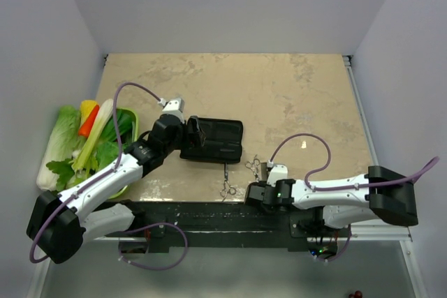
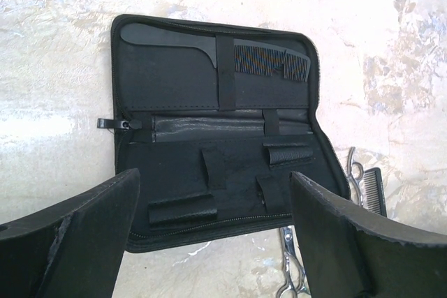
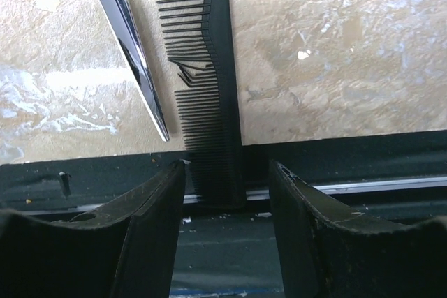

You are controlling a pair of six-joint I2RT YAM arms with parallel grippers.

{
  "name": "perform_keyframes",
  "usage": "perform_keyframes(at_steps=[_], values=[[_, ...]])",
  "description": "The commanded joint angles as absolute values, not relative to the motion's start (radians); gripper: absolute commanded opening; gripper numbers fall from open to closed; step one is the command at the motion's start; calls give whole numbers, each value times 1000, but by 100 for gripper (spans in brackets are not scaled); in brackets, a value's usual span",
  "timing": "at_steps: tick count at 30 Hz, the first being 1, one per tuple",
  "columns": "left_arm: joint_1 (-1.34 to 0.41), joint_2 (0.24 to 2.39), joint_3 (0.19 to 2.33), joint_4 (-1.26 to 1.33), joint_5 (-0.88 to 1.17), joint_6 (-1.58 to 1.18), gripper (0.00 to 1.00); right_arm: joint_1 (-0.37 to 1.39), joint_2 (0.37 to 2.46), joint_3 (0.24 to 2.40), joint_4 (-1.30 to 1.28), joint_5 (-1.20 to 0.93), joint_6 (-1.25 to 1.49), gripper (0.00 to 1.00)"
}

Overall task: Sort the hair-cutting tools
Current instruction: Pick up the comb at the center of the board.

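Note:
The black fabric case (image 2: 216, 151) lies unfolded on the table, and one black comb (image 2: 209, 48) is tucked under a strap in its far flap. My left gripper (image 2: 215, 179) hovers open over the case's near flap with nothing between its fingers. Right of the case lie silver scissors (image 1: 253, 167), and second scissors (image 1: 228, 190) lie nearer the front edge. A second black comb (image 3: 209, 88) lies beside a scissor blade (image 3: 129, 47). Its near end overhangs the table edge between the fingers of my right gripper (image 3: 227, 170), which is open, with a gap on the comb's right.
A green bowl (image 1: 129, 118) heaped with leafy vegetables and a carrot stands at the table's left edge beside my left arm. The black mounting rail (image 1: 202, 214) runs along the near edge. White walls enclose the table on three sides.

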State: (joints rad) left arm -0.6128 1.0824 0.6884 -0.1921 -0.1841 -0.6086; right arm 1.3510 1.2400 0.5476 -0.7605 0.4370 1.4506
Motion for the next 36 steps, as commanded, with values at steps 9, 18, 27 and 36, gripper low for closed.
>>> perform_keyframes(at_steps=[9, 18, 27, 36], values=[[-626, 1061, 695, -186, -212, -594, 91, 1355, 1290, 581, -719, 500, 1468, 44], [-627, 1074, 703, -187, -219, -591, 91, 1356, 1243, 629, -836, 545, 1470, 28], [-626, 1120, 785, -199, -53, -557, 91, 1356, 1138, 793, -1078, 560, 1312, 27], [-627, 1106, 960, -253, 472, -517, 91, 1359, 982, 905, -1109, 473, 901, 26]])
